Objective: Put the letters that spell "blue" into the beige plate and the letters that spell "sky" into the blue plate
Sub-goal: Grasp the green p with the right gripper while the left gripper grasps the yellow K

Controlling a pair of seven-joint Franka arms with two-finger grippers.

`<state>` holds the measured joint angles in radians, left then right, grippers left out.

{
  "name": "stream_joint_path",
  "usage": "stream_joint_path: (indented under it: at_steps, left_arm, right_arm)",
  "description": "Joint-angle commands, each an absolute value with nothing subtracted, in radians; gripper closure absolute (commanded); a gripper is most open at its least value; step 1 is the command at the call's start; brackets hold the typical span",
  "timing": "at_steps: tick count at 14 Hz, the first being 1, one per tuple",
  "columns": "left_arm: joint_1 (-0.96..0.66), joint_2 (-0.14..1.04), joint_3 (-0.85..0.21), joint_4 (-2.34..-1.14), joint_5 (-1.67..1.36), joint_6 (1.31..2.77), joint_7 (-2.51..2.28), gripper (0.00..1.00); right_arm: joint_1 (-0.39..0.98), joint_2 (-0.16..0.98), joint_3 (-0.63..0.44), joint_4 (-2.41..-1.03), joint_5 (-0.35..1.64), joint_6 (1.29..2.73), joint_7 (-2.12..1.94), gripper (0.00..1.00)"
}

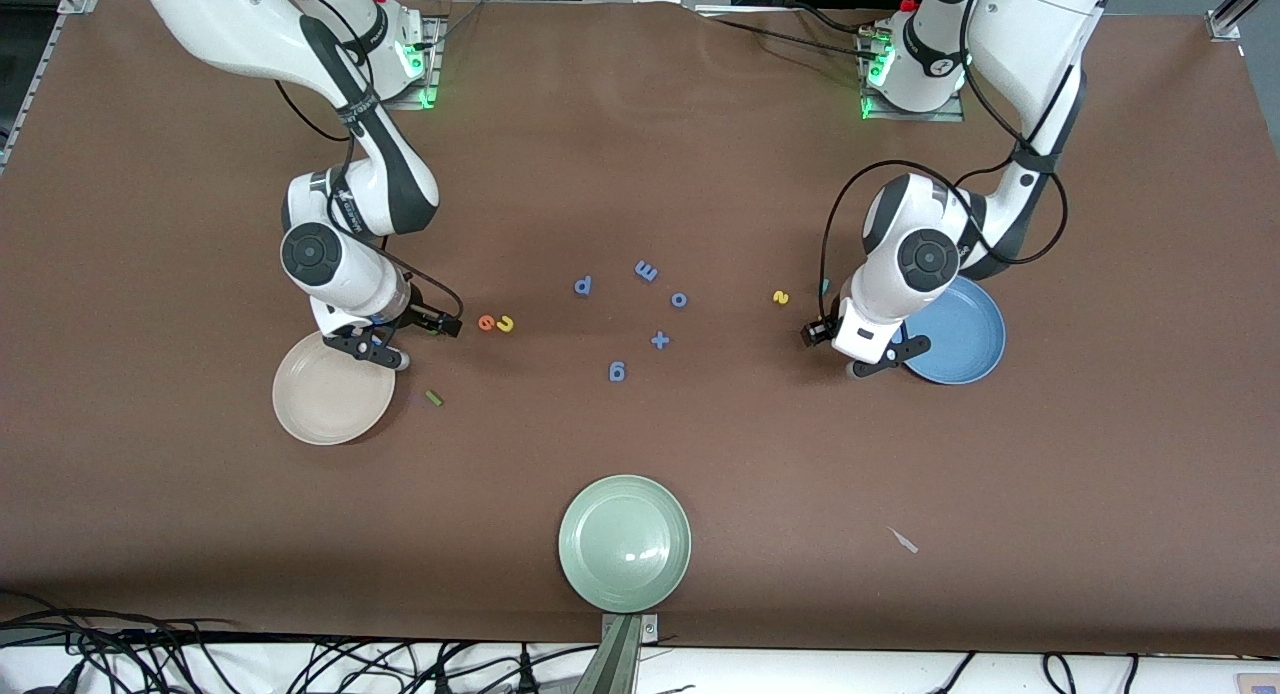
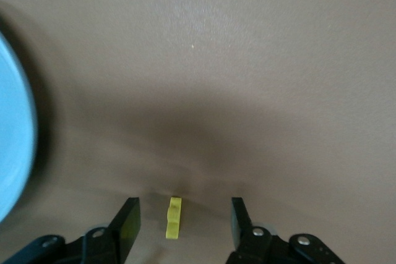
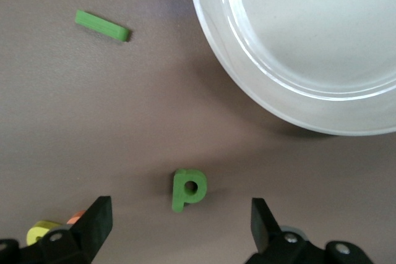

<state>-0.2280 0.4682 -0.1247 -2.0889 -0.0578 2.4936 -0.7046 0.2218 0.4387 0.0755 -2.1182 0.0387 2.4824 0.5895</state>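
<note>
Now both arms are low at the table: the left gripper (image 2: 182,221), beside the blue plate (image 1: 962,329), straddles a yellow letter (image 2: 174,217) lengthwise, fingers apart; the right gripper (image 3: 179,224), wide open, brackets the green b (image 3: 187,188) beside the beige plate (image 1: 330,399).

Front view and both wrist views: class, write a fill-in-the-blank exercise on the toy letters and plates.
1. Between the right gripper's open fingers lies a ____ letter b.
2. The left gripper straddles a small ____ letter.
3. The green letter l lies beside the ____ plate.
4. Nearest the front camera is the pale ____ plate.

Missing words: green; yellow; beige; green
</note>
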Motion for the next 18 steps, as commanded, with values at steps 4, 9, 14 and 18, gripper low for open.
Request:
stream_joint_path:
  at_steps: [4, 9, 14, 18]
  left_arm:
    - [-0.235, 0.446, -0.120, -2.154, 0.001, 2.523, -0.696, 0.40]
    - [-0.236, 0.448, -0.124, -2.148, 0.002, 2.523, -0.709, 0.54]
    - [-0.238, 0.451, -0.126, -2.152, 0.003, 2.523, -0.712, 0.83]
    - [-0.242, 0.442, -0.129, -2.142, 0.003, 2.511, -0.745, 1.00]
  right_arm:
    - [0.224, 0.436, 0.078, -2.186, 0.034, 2.586, 0.603, 0.01]
    - [0.227, 0.452, 0.078, -2.191, 0.028, 2.612, 0.603, 0.17]
    - [0.225, 0.462, 0.078, -2.191, 0.018, 2.615, 0.603, 0.57]
    - [0.225, 0.460, 0.078, -2.187, 0.015, 2.614, 0.594, 1.00]
